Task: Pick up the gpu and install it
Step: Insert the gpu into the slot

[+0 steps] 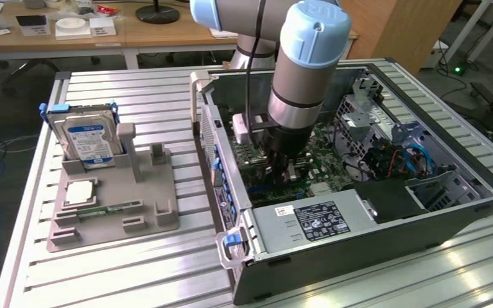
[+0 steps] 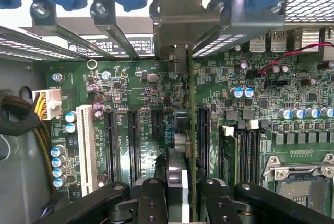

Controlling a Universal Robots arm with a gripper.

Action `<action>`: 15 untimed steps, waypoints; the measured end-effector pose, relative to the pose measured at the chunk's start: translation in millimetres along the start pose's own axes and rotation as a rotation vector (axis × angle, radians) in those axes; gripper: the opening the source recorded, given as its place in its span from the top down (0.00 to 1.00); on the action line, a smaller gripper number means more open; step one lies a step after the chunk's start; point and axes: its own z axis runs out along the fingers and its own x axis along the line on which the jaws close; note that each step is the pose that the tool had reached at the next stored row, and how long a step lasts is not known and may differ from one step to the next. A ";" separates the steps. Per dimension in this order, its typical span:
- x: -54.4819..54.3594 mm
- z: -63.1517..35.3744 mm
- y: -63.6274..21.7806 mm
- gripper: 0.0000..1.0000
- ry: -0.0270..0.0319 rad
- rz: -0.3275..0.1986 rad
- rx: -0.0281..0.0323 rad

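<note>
GPU (image 2: 191,130) edge-on, upright over motherboard (image 2: 130,88) inside open PC case (image 1: 452,212), bracket at the rear slots | pincer (image 2: 182,192) pinching GPU | hard drive (image 1: 90,138) on holder near surface's far edge

Ribbed silver aluminium table top (image 1: 126,269), semi-gloss w/ glare. Matt grey plastic parts holder (image 1: 113,205). Open dark-grey sheet-metal PC case (image 1: 452,212), matt. Glossy green circuit motherboard (image 2: 130,83) w/ black plastic slots. Thin green-edged gpu card (image 2: 191,130), dull silver metal bracket. Matt black gripper (image 2: 177,192). Arm: brushed metal, pale-blue plastic caps.
</note>
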 end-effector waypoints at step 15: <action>-0.1 0.2 0.0 0.71 -0.0004 0.000 0.0003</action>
